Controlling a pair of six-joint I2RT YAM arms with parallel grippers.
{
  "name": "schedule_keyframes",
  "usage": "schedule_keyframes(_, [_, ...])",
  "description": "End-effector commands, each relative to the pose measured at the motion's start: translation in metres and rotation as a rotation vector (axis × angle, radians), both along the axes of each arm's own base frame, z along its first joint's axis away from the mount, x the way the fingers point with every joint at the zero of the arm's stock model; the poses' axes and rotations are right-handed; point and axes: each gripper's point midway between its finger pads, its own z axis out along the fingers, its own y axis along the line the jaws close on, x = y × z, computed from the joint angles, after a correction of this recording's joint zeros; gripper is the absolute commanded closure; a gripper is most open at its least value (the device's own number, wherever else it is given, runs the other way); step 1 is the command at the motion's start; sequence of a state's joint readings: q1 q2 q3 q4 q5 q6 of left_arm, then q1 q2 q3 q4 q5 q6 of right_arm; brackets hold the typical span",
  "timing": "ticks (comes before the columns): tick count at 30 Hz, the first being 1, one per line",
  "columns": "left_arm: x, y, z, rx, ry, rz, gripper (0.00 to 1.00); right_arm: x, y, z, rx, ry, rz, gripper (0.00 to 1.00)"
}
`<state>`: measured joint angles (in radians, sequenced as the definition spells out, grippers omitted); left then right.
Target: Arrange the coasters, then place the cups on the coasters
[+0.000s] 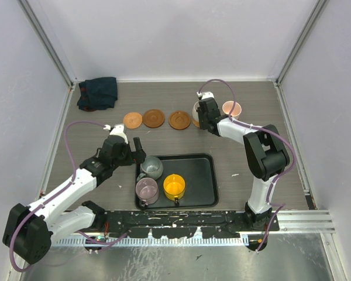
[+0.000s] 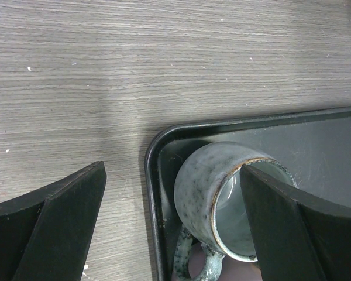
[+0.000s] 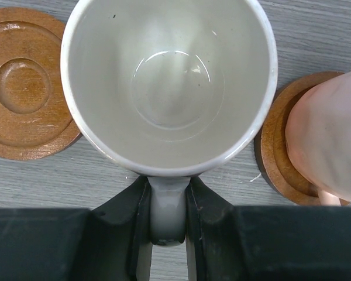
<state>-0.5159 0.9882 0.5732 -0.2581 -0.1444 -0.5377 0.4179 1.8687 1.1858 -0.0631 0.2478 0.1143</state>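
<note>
My right gripper (image 3: 168, 190) is shut on the handle of the cream white cup (image 3: 169, 82), which it holds between a bare coaster (image 3: 26, 82) and the coaster (image 3: 278, 146) under the pink cup (image 3: 327, 140). What lies beneath the white cup is hidden. In the top view three coasters (image 1: 154, 118) lie in a row at the back. My left gripper (image 2: 172, 170) is open beside the grey-green cup (image 2: 213, 187) in the black tray (image 2: 155, 175). One finger (image 2: 286, 228) is by its rim, the other finger (image 2: 64, 222) outside the tray. The mauve cup (image 1: 146, 190) and the yellow-orange cup (image 1: 174, 186) also stand in the tray.
A dark blue cloth (image 1: 98, 92) lies in the back left corner. The tray's (image 1: 207, 175) right half holds nothing. Walls close off the table on the left, right and back.
</note>
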Motion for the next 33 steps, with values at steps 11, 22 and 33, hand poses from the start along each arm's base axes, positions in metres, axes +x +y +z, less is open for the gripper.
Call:
schedule_keyframes(11, [0.013, -0.002, 0.022, -0.031, -0.075, 0.016, 0.02, 0.034, 0.004, 0.051, 0.074, -0.176, -0.040, 0.99])
schedule_keyframes(22, [0.012, -0.002, 0.020, -0.030, -0.070, 0.016, 0.02, 0.027, 0.001, 0.046, 0.084, -0.166, -0.049, 0.99])
schedule_keyframes(33, [0.011, -0.003, 0.019, -0.037, -0.066, 0.015, 0.02, 0.021, -0.002, 0.044, 0.085, -0.162, -0.063, 0.99])
